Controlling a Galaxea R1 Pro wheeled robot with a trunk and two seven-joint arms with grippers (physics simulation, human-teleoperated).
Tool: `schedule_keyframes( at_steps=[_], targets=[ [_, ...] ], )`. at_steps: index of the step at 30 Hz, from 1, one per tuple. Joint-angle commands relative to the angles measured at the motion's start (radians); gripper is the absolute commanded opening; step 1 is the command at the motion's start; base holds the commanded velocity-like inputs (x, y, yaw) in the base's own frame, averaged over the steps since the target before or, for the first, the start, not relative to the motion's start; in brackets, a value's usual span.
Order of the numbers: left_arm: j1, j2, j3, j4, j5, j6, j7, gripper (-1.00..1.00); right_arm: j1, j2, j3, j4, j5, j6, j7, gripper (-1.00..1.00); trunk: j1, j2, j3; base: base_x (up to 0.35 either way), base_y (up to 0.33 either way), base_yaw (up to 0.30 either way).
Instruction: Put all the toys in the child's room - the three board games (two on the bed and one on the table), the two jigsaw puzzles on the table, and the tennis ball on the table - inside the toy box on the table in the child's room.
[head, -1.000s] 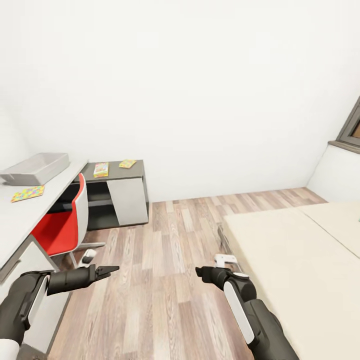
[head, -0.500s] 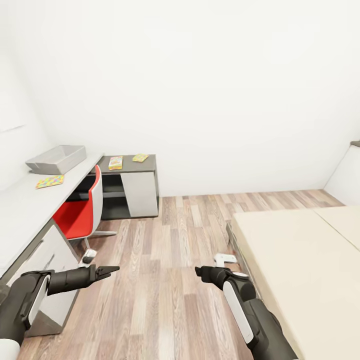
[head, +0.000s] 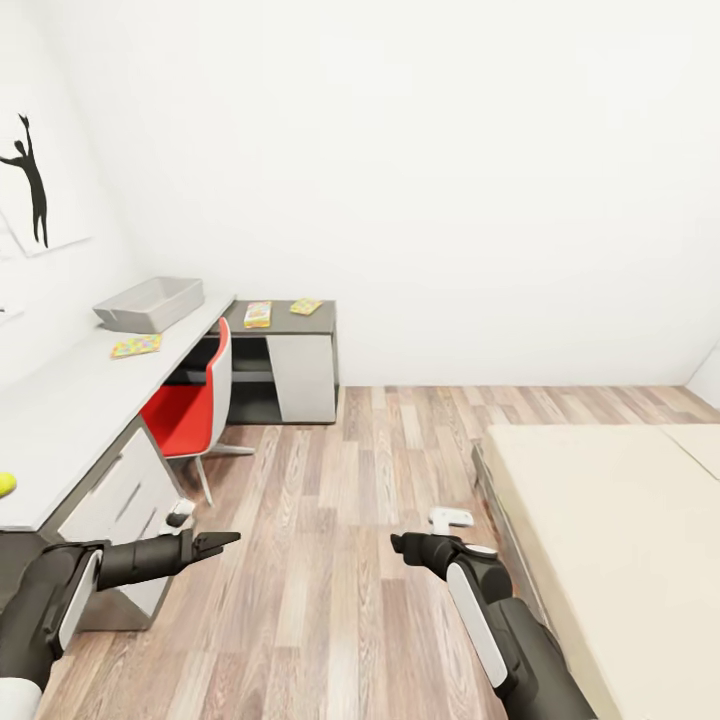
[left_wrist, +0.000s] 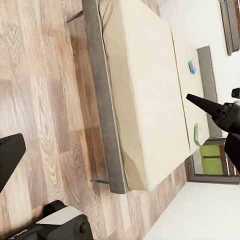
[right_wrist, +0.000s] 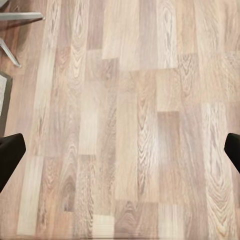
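Both grippers hang over bare wood floor, well apart from every toy: the left gripper looks narrow in the head view, though its wrist view shows fingers well spread, so I cannot tell, while the right gripper stands wide and empty. The toy box, a puzzle and two flat boxes lie ahead and to the left along the table, the ball at its near end. So the left arm is nearer, and the bed lies on the right.
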Motion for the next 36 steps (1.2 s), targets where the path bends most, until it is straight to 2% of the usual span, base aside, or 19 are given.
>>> schedule_keyframes(
  at_steps=[1,9,36],
  targets=[
    [-0.001,-0.003,0.001,0.000,0.000,0.010,-0.003,1.00,-0.001,-0.001,0.002,-0.001,-0.011,0.001,-0.009,1.00,0.000,-0.002,-0.003,-0.198,-0.136,0.174],
    [-0.001,-0.010,0.001,0.000,-0.003,0.009,-0.003,1.00,0.000,0.000,0.008,-0.001,-0.011,-0.008,-0.009,1.00,0.000,-0.002,-0.010,-0.104,-0.086,0.107],
    [-0.001,-0.015,-0.003,0.000,-0.006,0.009,-0.002,1.00,0.000,0.001,0.009,-0.001,-0.011,-0.009,-0.009,1.00,0.000,-0.002,-0.010,-0.031,-0.048,0.003]
  ],
)
